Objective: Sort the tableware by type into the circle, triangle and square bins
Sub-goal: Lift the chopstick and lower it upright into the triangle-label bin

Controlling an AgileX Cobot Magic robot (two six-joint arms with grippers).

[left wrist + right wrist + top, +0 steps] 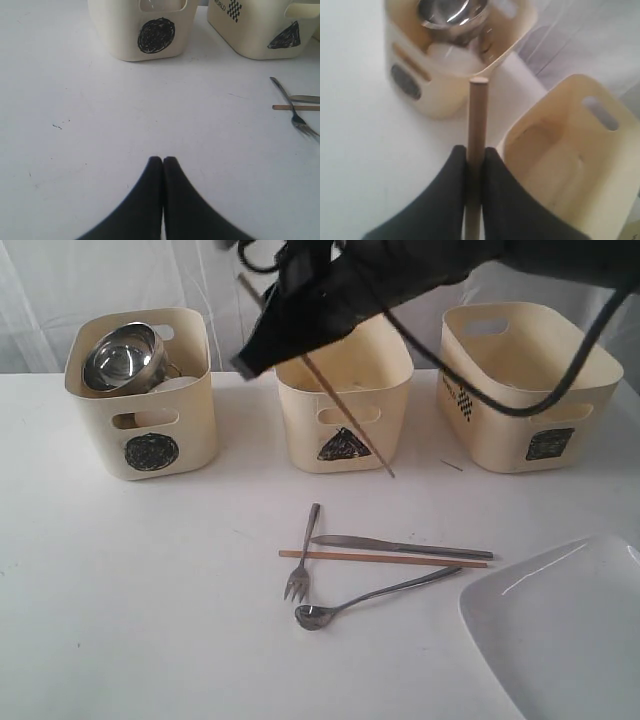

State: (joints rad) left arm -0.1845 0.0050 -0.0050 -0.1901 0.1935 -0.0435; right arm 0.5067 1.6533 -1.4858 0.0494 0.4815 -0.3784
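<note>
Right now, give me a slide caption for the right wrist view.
Right gripper holding a chopstick beside the triangle bin, circle bin beyond.

Counted: three cream bins (pixel 100 425) (pixel 300 430) (pixel 500 435), two wooden chopsticks (pixel 350 420) (pixel 380 558), one steel fork (pixel 303 558), one steel knife (pixel 400 545), one steel spoon (pixel 370 598), one white plate (pixel 560 640), one steel bowl (pixel 120 360) visible.
</note>
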